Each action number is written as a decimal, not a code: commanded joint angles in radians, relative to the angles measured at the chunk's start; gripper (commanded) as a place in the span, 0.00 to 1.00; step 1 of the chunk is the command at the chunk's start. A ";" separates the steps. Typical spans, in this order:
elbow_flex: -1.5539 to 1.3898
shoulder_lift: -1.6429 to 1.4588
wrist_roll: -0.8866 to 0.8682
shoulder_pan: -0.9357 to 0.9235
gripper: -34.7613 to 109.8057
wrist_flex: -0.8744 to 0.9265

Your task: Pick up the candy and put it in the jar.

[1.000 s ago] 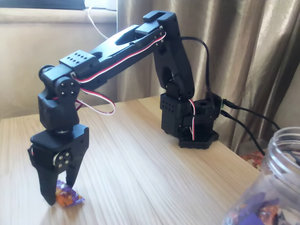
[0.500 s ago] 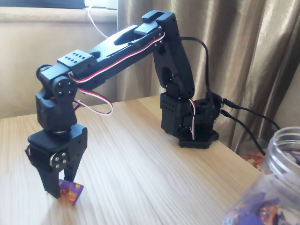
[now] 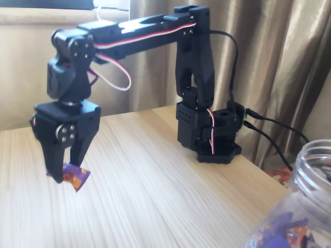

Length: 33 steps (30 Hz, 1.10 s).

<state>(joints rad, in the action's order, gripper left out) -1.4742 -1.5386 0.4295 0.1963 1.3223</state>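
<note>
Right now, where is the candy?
In the fixed view the candy is at the left, pinched between the tips of the gripper and lifted clear of the table, far from the jar at the lower right.

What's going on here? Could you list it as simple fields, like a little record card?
Robot: black arm, base at the back of the wooden table
Gripper: shut on the candy
Candy: purple-and-orange wrapper, held above the table
Jar: clear plastic, lower right, wrappers inside
Backdrop: beige curtain
</note>
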 commanded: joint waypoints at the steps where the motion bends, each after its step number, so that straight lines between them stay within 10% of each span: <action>1: -0.008 -0.258 -0.003 0.011 0.24 0.032; 14: 0.187 -0.612 -0.147 0.341 0.24 0.302; 33: 0.206 -0.589 -0.423 1.147 0.24 0.207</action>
<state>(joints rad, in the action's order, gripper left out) -1.3208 -2.1322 0.0138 1.2717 1.5432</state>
